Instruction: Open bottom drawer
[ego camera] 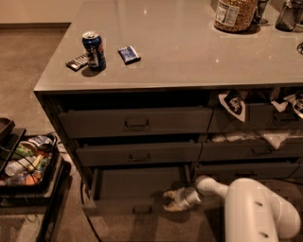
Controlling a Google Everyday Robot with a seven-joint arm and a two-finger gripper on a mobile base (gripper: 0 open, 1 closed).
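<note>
The bottom drawer (135, 206) of the left stack stands pulled out, and its plain dark inside (139, 182) shows. Its small handle (142, 209) sits at the centre of the front. My gripper (170, 201) is low at the right end of that drawer front, to the right of the handle. Its fingers (167, 194) are spread open on either side of the front's top edge. The white arm (255, 212) reaches in from the lower right.
Two closed dark-grey drawers (137, 124) sit above. Right-hand drawers (258, 142) have white cloth and paper sticking out. On the counter (189, 47) are a blue can (93, 49), packets and a jar (235, 13). A black cart (28, 165) of items stands at left.
</note>
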